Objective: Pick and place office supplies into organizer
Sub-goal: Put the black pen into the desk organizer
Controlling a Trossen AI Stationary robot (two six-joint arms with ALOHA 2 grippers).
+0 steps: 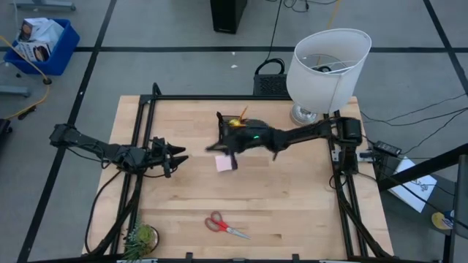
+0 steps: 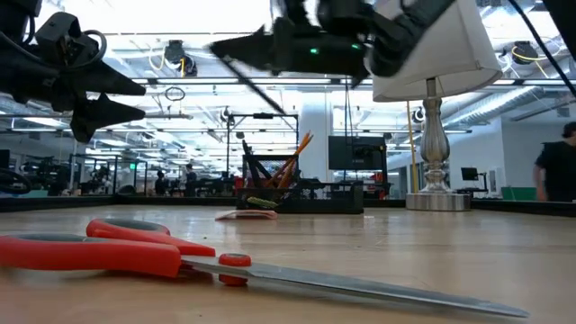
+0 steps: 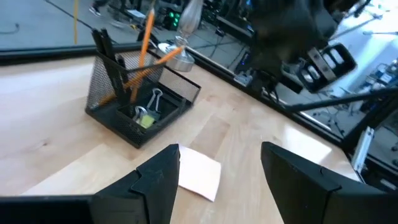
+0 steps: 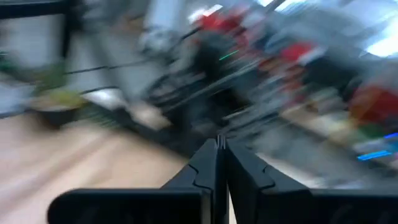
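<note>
The black mesh organizer (image 1: 232, 126) (image 3: 140, 93) stands far of the table's middle, with orange pencils (image 3: 146, 43) and dark pens in its cup and a clip in its tray. A pink sticky-note pad (image 1: 225, 164) (image 3: 200, 174) lies flat just near of it. Red-handled scissors (image 1: 223, 226) (image 2: 135, 252) lie near the near edge. My right gripper (image 1: 210, 149) (image 4: 221, 142) hovers shut above the pad, beside the organizer, with a thin dark pen (image 2: 256, 85) slanting below it. My left gripper (image 1: 179, 155) (image 3: 221, 149) is open, raised, left of the pad and pointing at it. My right gripper is shut on a thin dark pen, pinched at the fingertips (image 4: 211, 155). The pen is lifted clear of the table and slants down from the fingers in the low view. Motion blur hides which part of the pen is held.
A big white lampshade on a metal base (image 1: 325, 66) stands at the far right corner, over the right arm. A small green plant (image 1: 139, 237) sits at the near left corner. Bare wood (image 1: 292, 204) spreads across the near right of the table. A person shows far off (image 2: 558, 162).
</note>
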